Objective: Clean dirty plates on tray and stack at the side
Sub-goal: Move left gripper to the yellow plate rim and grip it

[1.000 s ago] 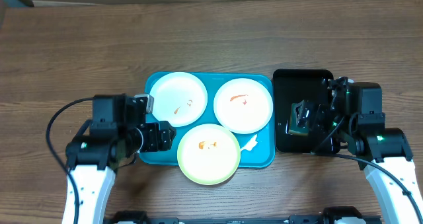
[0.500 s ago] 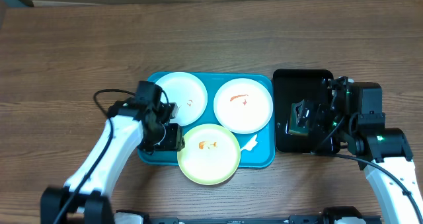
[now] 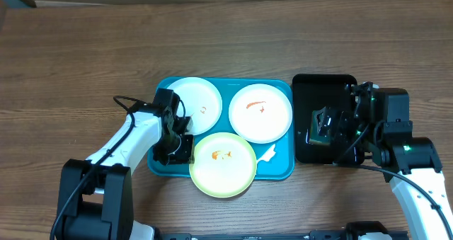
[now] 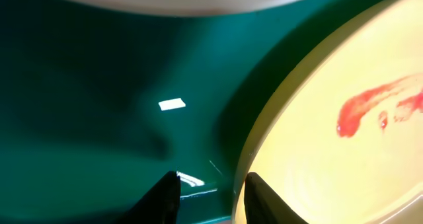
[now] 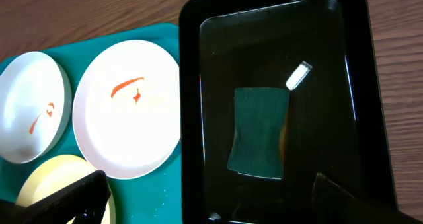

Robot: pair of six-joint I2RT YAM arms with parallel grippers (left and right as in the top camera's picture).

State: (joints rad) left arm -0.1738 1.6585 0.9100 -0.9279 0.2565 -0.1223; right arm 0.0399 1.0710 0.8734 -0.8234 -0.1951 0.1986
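The turquoise tray [image 3: 284,167] holds three plates with orange-red smears: a white plate [image 3: 190,105] at the back left, a white plate [image 3: 260,112] at the back right, and a pale yellow-green plate [image 3: 224,164] in front. My left gripper [image 3: 182,146] is low at the yellow-green plate's left edge. In the left wrist view the gripper [image 4: 211,194] straddles that plate's [image 4: 344,151] rim. One finger is over the tray floor [image 4: 99,118], the other over the plate, and a narrow gap still shows. My right gripper [image 5: 208,204] stands wide open above the black tray [image 5: 264,39], holding nothing.
A green sponge [image 5: 259,131] lies in the black tray [image 3: 324,84], right of the turquoise tray. Bare wooden table [image 3: 212,35] surrounds both trays. The left arm's cable [image 3: 124,102] loops beside the tray's left edge.
My left arm has turned over the tray's left side and dropped to the yellow-green plate's rim, its jaws narrowing. The right arm has not moved.
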